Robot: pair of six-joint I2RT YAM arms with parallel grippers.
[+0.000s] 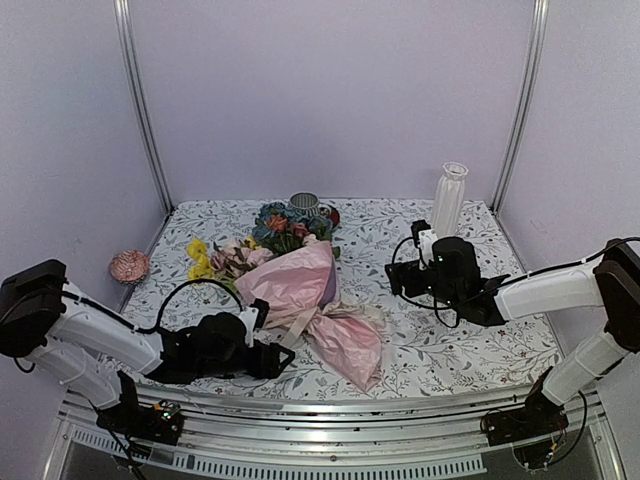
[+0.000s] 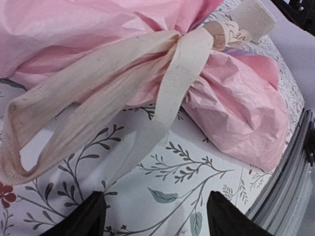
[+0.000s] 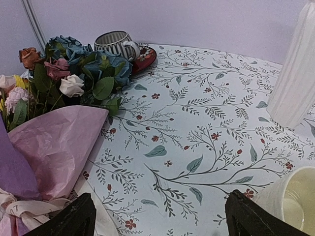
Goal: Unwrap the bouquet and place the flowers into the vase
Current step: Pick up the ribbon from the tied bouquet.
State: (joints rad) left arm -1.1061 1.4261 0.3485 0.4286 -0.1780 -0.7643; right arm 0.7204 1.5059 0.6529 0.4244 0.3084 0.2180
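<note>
1. Top external view, far left: a small pink crinkled ball (image 1: 129,265) sits by the wall, at the edge of the floral-print surface (image 1: 505,330).
2. The left gripper (image 1: 283,358) lies low near the front edge and points at the tied end of the bouquet (image 1: 310,300). In the left wrist view its jaws stand apart with only bare surface between them. The loop of the beige ribbon (image 2: 172,78) lies just beyond the fingertips (image 2: 81,219).
3. The bouquet lies on its side in the middle of the surface, wrapped in pink tissue and tied, its gathered tail toward the front.
4. The flowers (image 1: 270,235) stick out of the far end of the wrap, showing yellow, pink and blue heads.
5. A striped cup (image 3: 112,43) on a red saucer (image 3: 143,56) stands just behind the blue blooms.
6. The right gripper (image 1: 402,280) hangs to the right of the bouquet, jaws wide apart and holding nothing. In the right wrist view a cream rounded shape shows beside one finger.
7. The vase (image 1: 449,198) stands upright at the back right, well apart from the bouquet.
</note>
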